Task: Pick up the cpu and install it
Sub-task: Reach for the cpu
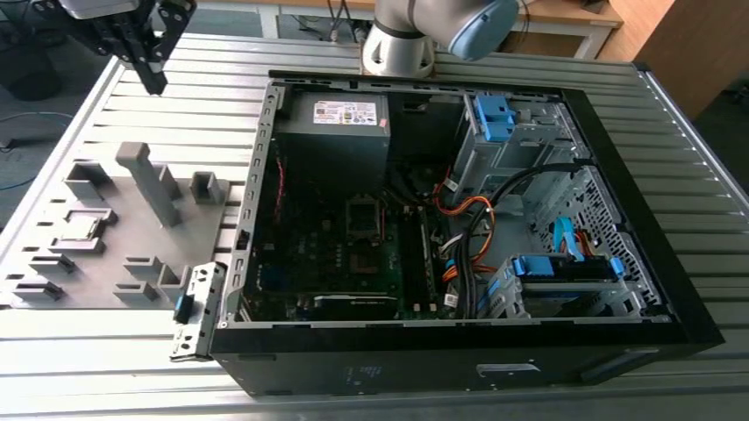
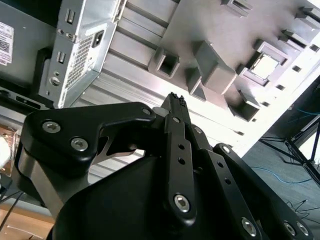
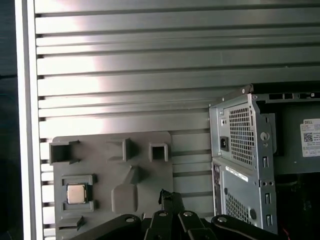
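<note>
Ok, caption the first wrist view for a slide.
Gripper clear of the cpu, which sits in a pocket of the grey tray beside the computer case.

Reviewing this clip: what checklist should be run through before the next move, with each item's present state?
1. cpu seated in its pocket of the grey tray: ok.
2. gripper carries nothing: ok.
3. Jaws open for a pick: not ok, they stand shut.
4. Gripper at the cpu: not ok, it hangs raised, apart from it.
5. computer case open, motherboard exposed: ok.
6. socket empty and unlatched: cannot tell.
</note>
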